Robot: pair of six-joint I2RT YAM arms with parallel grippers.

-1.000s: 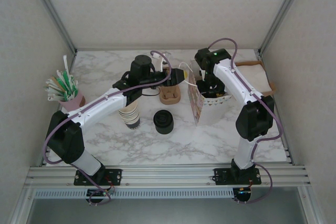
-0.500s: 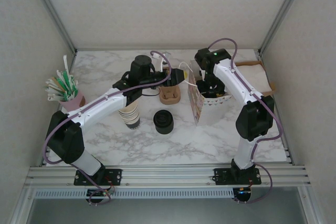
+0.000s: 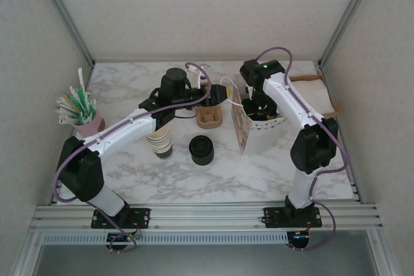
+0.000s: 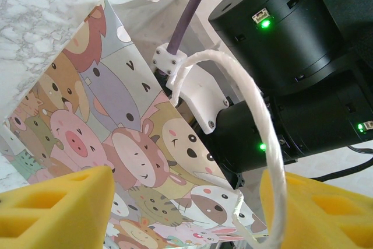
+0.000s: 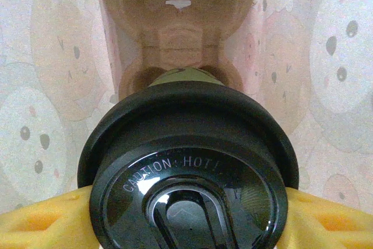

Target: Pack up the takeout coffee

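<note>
The takeout coffee (image 5: 189, 185), black lid up with a strip of olive wall (image 5: 180, 77) behind it, hangs inside the cartoon-animal paper bag (image 3: 240, 127). My right gripper (image 5: 186, 220) is shut on it, a yellow pad (image 5: 41, 225) pressed on each side. In the top view my right gripper (image 3: 259, 111) reaches down into the bag's open mouth. At the bag's left side my left gripper (image 3: 223, 95) stands open, its yellow fingers (image 4: 58, 208) wide apart. The bag's white rope handle (image 4: 256, 103) loops down just inside its right finger.
A brown cardboard cup carrier (image 3: 210, 117) lies left of the bag. In front of it stand a stack of black lids (image 3: 202, 150) and a cream stack of paper cups (image 3: 160, 143). A pink cup of stirrers (image 3: 81, 117) is far left, a brown tray of white napkins back right.
</note>
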